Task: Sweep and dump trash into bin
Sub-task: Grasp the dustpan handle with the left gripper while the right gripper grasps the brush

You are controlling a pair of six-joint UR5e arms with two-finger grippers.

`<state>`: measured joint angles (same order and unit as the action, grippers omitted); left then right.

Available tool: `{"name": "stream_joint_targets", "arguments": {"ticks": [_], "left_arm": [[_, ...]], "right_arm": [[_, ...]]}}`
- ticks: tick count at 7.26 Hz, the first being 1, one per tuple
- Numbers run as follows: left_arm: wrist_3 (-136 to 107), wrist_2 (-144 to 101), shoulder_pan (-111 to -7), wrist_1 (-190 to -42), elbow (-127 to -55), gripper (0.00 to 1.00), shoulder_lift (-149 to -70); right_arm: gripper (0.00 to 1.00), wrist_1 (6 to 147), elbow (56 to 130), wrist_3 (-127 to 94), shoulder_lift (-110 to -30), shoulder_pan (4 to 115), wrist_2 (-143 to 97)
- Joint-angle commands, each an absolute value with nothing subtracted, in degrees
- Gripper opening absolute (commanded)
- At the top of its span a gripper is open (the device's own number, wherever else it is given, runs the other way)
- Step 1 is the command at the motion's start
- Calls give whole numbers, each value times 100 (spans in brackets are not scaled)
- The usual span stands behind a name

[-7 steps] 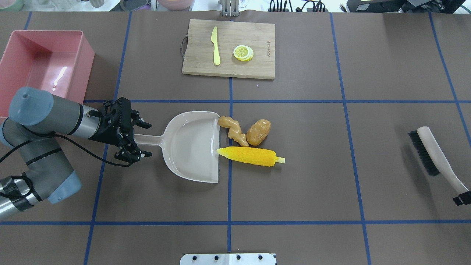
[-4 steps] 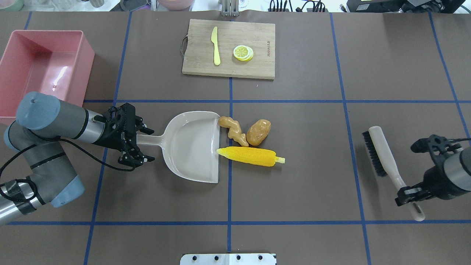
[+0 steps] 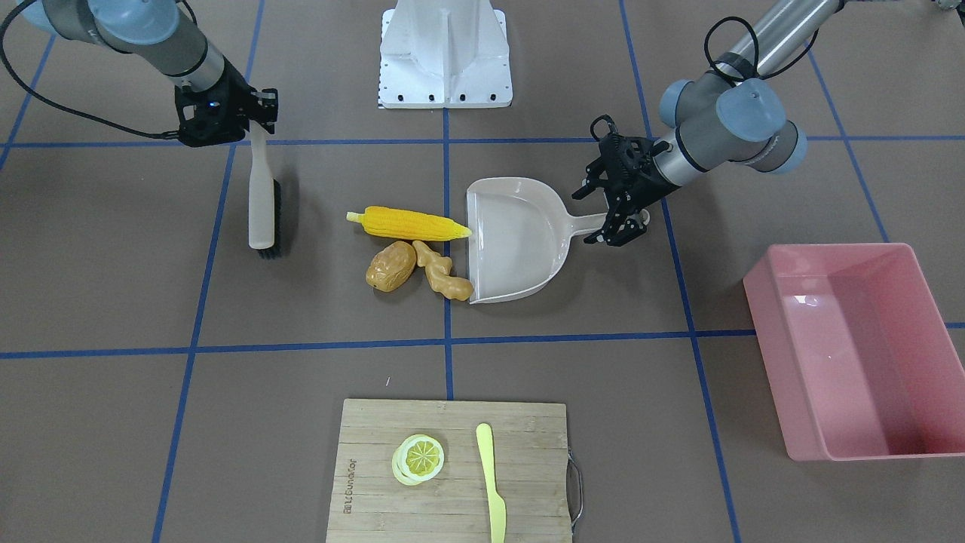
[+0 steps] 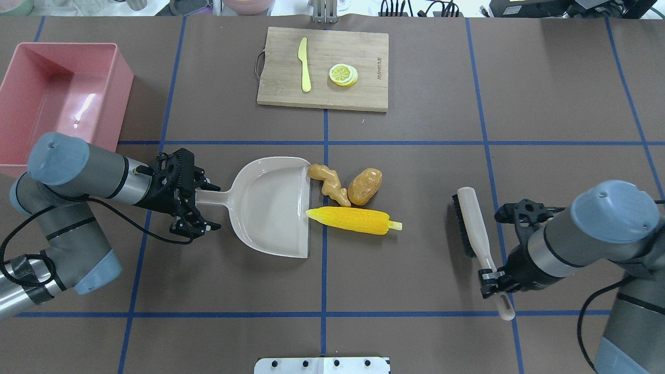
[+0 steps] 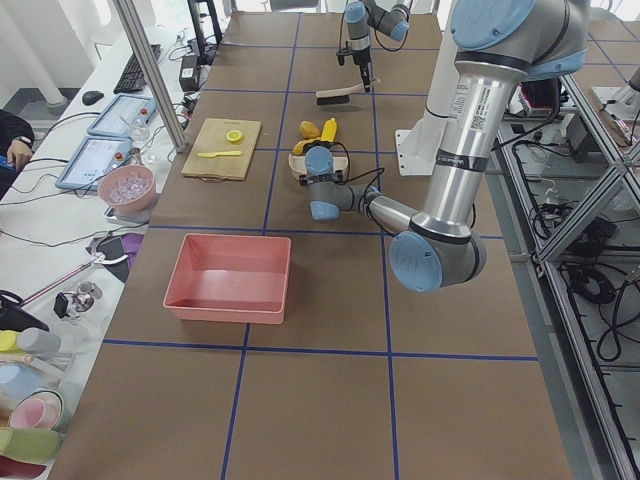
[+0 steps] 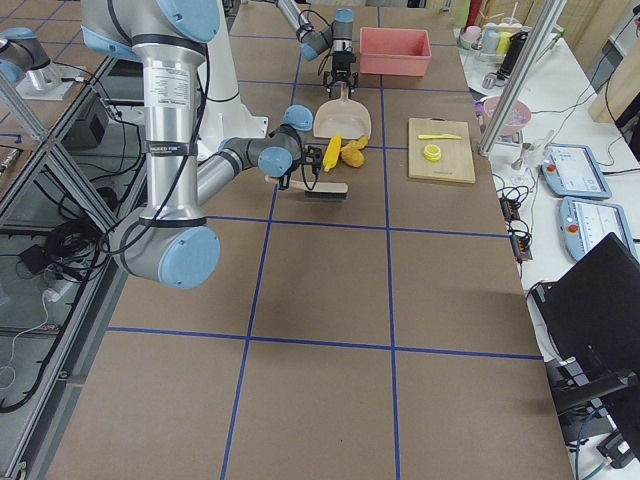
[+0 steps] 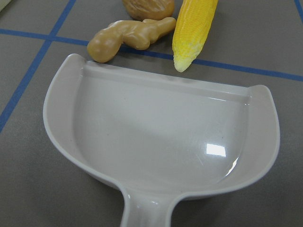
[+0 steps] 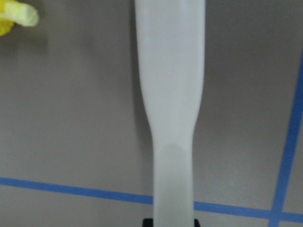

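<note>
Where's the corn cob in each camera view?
Front-facing: corn cob left of dustpan.
Overhead: corn cob right of dustpan.
Exterior left: corn cob top centre.
Exterior right: corn cob top centre.
Left wrist: corn cob top right.
Right wrist: only its stub, top-left.
Shared landmark: dustpan, except right wrist.

Left arm (image 4: 78, 166) is reaching in low, forearm lying near level, wrist pointing toward the table's middle. Left gripper (image 4: 210, 204) is holding its jaws apart, one finger sitting on each side of the dustpan (image 4: 270, 208) handle. Right arm (image 4: 587, 228) is bending at the elbow, wrist tipping downward. Right gripper (image 4: 491, 275) is clamping the brush (image 4: 470, 221) near the handle's end.
</note>
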<state>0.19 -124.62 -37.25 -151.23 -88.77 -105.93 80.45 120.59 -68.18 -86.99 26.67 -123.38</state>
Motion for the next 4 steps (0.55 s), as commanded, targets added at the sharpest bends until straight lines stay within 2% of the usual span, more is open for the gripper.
{"name": "stream_joint_targets", "arguments": {"ticks": [1, 4], "left_arm": [[9, -12270, -3631, -15108, -8868, 88, -10643], [-9, -12261, -3630, -15091, -8851, 88, -10740]], "right_arm": [[0, 8953, 11858, -6899, -7721, 2540, -12244], [0, 8991, 11104, -7380, -6842, 2382, -12120]]}}
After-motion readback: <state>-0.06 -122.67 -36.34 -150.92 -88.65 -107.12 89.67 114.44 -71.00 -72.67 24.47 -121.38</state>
